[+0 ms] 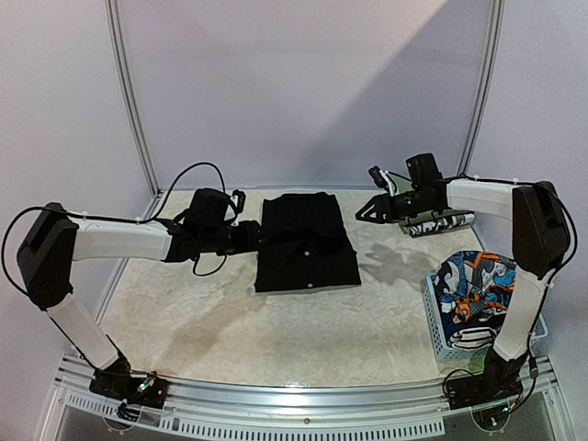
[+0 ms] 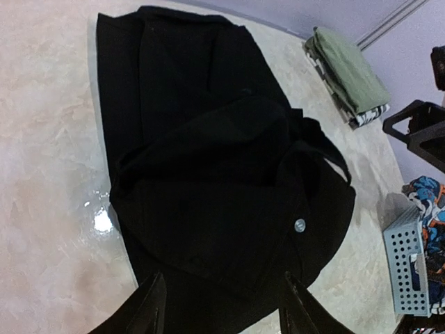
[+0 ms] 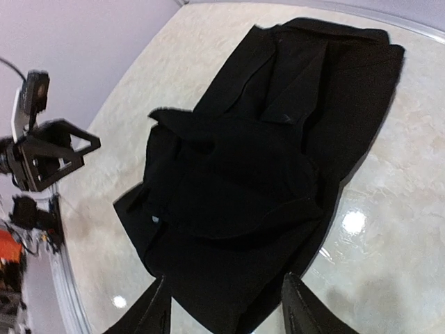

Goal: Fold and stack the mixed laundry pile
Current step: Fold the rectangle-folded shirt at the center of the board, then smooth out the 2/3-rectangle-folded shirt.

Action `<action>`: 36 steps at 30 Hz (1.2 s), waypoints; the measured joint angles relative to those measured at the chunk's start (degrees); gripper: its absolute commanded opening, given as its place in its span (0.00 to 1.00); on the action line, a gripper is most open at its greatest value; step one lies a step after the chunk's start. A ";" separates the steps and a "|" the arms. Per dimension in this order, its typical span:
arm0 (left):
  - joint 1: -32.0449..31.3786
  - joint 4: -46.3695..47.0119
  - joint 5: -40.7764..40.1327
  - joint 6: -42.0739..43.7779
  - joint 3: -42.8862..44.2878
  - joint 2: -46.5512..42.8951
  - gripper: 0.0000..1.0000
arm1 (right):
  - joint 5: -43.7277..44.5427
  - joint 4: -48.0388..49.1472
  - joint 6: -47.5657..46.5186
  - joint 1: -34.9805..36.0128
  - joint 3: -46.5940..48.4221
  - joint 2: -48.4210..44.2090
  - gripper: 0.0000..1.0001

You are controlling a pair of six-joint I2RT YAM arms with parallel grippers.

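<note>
A large black garment (image 1: pixel 305 243) lies folded into a rough rectangle in the middle of the table, its upper layers rumpled and a small pale button (image 2: pixel 300 225) showing. My left gripper (image 1: pixel 260 237) is at its left edge, open, with the black cloth (image 2: pixel 208 174) under its spread fingers (image 2: pixel 224 278). My right gripper (image 1: pixel 363 213) hovers off the garment's far right corner, open (image 3: pixel 226 280), looking down on the black cloth (image 3: pixel 264 160). A cartoon-print garment (image 1: pixel 473 285) in orange, blue and white fills the basket.
A pale blue lattice basket (image 1: pixel 441 335) stands at the near right edge. A folded olive-green cloth (image 2: pixel 351 69) sits on a black-and-white printed piece (image 1: pixel 441 223) at the back right, under my right arm. Metal frame posts rise at the back corners.
</note>
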 measured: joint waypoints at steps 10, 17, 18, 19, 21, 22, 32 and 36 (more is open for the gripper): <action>5.03 -11.56 6.23 1.53 12.52 11.69 0.60 | 3.56 -12.68 -10.93 2.54 16.33 14.97 0.61; 6.84 -21.09 8.57 3.37 14.25 12.17 0.56 | 5.11 -20.98 -17.14 2.69 19.02 17.62 0.46; 6.84 -22.56 9.16 4.46 13.99 11.34 0.56 | 4.61 -21.53 -17.99 2.89 18.78 17.49 0.47; 6.82 -24.09 9.68 5.53 13.79 10.45 0.56 | 4.09 -22.21 -18.73 3.13 18.45 17.29 0.47; 6.82 -26.75 10.47 7.56 13.68 8.94 0.56 | 3.61 -23.08 -20.06 3.76 17.66 16.63 0.47; 6.82 -27.54 10.62 8.39 13.68 8.61 0.56 | 3.45 -23.52 -20.61 4.15 17.51 16.41 0.45; 6.82 -36.02 14.10 15.58 18.82 16.48 0.34 | 1.07 -27.32 -22.53 8.44 32.44 23.76 0.35; 6.82 -37.81 16.39 17.42 22.18 22.25 0.34 | 1.60 -24.87 -20.85 8.94 40.22 31.08 0.36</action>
